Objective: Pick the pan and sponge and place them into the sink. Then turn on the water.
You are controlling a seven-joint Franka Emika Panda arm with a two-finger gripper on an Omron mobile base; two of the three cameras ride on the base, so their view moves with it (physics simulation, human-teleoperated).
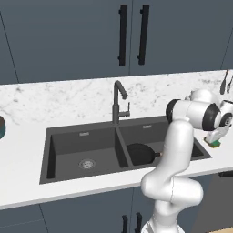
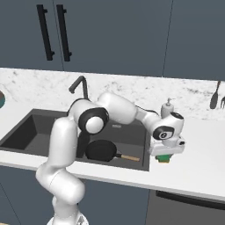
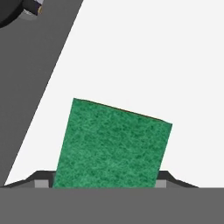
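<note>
The black pan (image 1: pixel 139 152) (image 2: pixel 101 150) lies in the right basin of the dark grey sink (image 1: pixel 54 150) (image 2: pixel 26 127), its wooden-tipped handle pointing right. The green sponge (image 1: pixel 215 144) (image 2: pixel 164 158) (image 3: pixel 113 144) rests on the white counter just right of the sink. My gripper (image 1: pixel 214 141) (image 2: pixel 165 154) (image 3: pixel 104 183) points down over it, and the sponge spans the whole gap between the fingertips, which press against its two sides. The dark gooseneck faucet (image 1: pixel 117 102) (image 2: pixel 81 85) stands behind the centre divider, and no water is running.
A small white soap dispenser (image 2: pixel 168 107) stands on the counter behind my hand. Dark utensils (image 2: pixel 215 96) (image 1: pixel 225 82) hang at the far right by the wall. A teal bowl (image 1: pixel 1 127) sits at the far left. Cabinet doors with black handles hang above.
</note>
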